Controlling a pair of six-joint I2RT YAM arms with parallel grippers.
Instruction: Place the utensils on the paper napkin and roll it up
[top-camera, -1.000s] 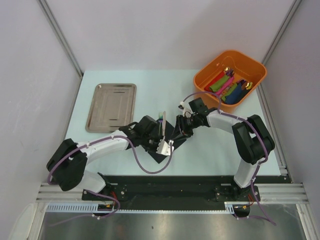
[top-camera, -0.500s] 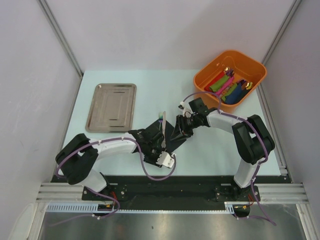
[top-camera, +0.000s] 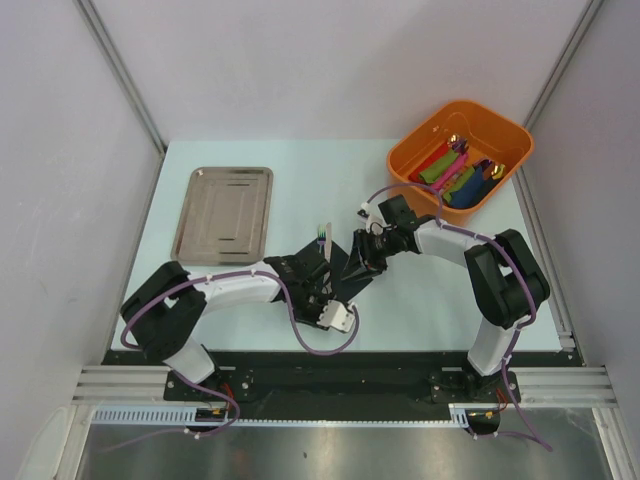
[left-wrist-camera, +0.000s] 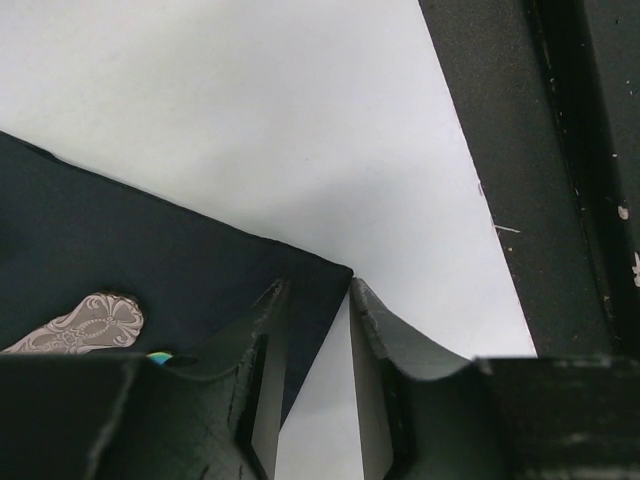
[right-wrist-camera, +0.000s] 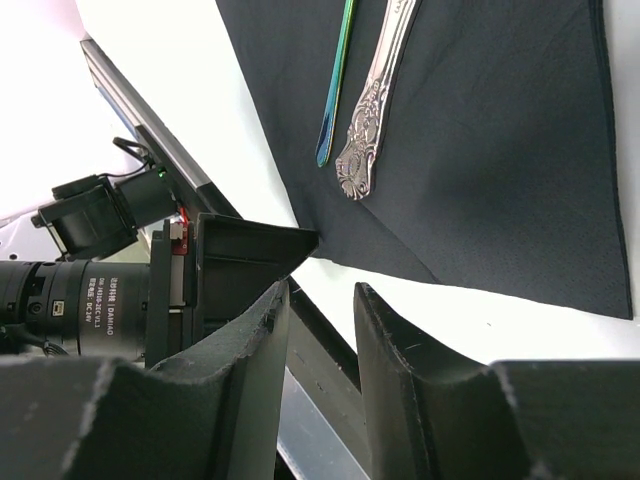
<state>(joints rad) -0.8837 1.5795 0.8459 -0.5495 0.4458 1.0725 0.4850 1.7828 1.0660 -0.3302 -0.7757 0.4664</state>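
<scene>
The black paper napkin (top-camera: 345, 262) lies on the table between my two grippers. The utensils lie on it: fork tines (top-camera: 321, 233) stick out past its far edge. The right wrist view shows the napkin (right-wrist-camera: 480, 150) with an ornate silver handle (right-wrist-camera: 372, 110) and a slim iridescent green handle (right-wrist-camera: 335, 90) side by side. My left gripper (left-wrist-camera: 312, 292) is open at the napkin's near corner (left-wrist-camera: 325, 272), and the corner lies between its fingertips. The silver handle end (left-wrist-camera: 85, 325) shows to the left of that. My right gripper (right-wrist-camera: 320, 300) is open and empty, low over the napkin's right side.
A steel tray (top-camera: 222, 212) sits at the back left. An orange bin (top-camera: 404, 158) at the back right holds coloured napkin rolls with gold-tipped cutlery. The table's black front edge (left-wrist-camera: 520, 150) runs close beside the left gripper.
My left arm has pulled back off the napkin's middle and swung its gripper down to the near corner. The right arm has hardly moved.
</scene>
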